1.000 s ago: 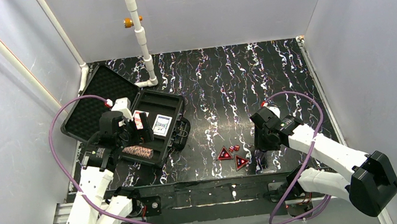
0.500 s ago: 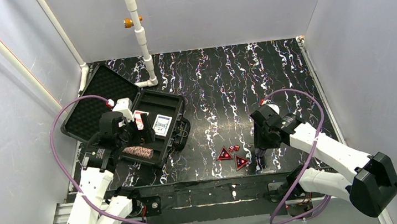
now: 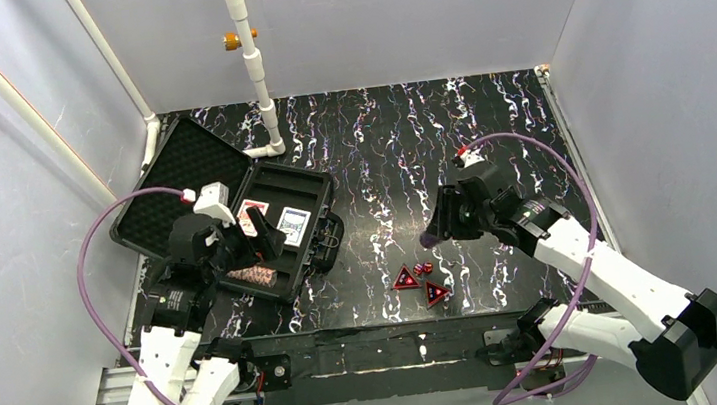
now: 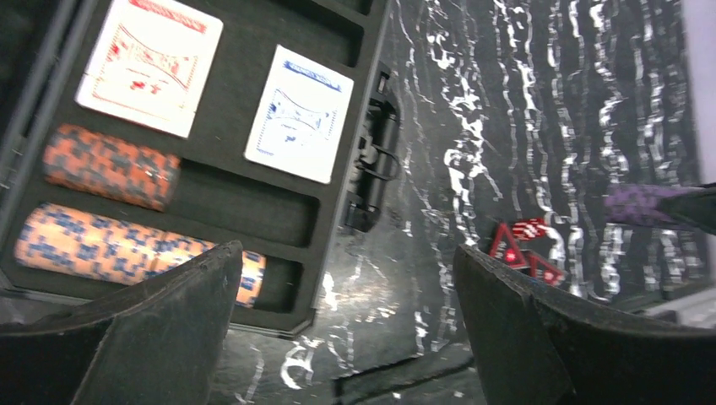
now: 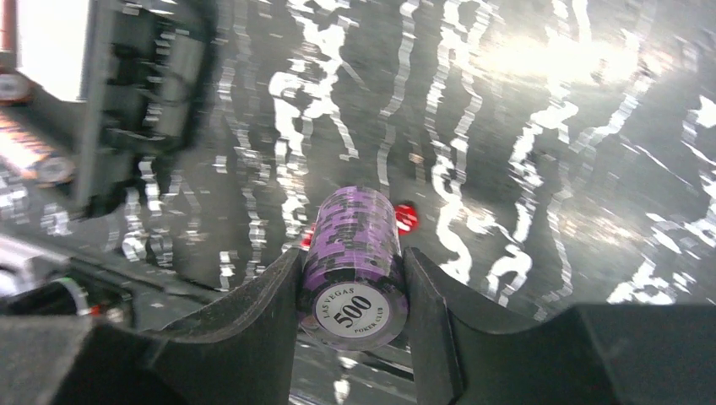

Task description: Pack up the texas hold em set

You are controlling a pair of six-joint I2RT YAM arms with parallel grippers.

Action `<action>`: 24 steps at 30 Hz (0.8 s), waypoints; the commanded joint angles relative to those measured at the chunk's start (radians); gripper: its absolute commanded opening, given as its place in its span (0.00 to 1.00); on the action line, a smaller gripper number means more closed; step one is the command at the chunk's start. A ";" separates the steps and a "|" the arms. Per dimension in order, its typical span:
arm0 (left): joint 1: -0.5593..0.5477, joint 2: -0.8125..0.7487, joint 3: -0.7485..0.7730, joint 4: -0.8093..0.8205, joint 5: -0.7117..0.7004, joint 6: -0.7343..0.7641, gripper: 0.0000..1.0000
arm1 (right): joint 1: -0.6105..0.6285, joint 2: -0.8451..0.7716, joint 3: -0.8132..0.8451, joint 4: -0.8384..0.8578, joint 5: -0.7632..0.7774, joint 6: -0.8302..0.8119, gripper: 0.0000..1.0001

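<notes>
The black case lies open at the left, its foam lid tipped back. In it lie a red deck, a blue deck and orange chip stacks. Two red triangles and tiny red dice lie on the table. My right gripper is shut on a purple chip stack, held above the table over the dice. My left gripper is open and empty, above the middle of the case. The left wrist view shows both decks and two orange stacks.
A white pipe stands at the back, beside the lid. The case handle juts from the case's right side and also shows in the right wrist view. Grey walls enclose the black marbled table.
My right gripper has risen from the table's front edge with the purple stack and moved left, toward the case. My left gripper has shifted slightly and stays open over the case.
</notes>
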 commanded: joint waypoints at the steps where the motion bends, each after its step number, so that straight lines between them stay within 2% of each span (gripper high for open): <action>1: 0.003 -0.016 -0.028 0.010 0.103 -0.277 0.93 | 0.002 -0.045 0.012 0.324 -0.188 0.049 0.01; 5: 0.004 -0.023 -0.046 0.054 0.175 -0.493 0.92 | 0.002 -0.049 -0.012 0.513 -0.237 0.120 0.01; 13: 0.003 -0.027 -0.080 0.200 0.271 -0.793 0.92 | 0.002 -0.041 -0.059 0.795 -0.273 0.205 0.01; 19: -0.007 0.010 -0.091 0.281 0.284 -0.908 0.90 | 0.002 -0.032 -0.091 0.953 -0.264 0.242 0.01; 24: -0.071 0.074 -0.078 0.375 0.258 -0.955 0.90 | 0.012 0.021 -0.103 1.077 -0.289 0.302 0.01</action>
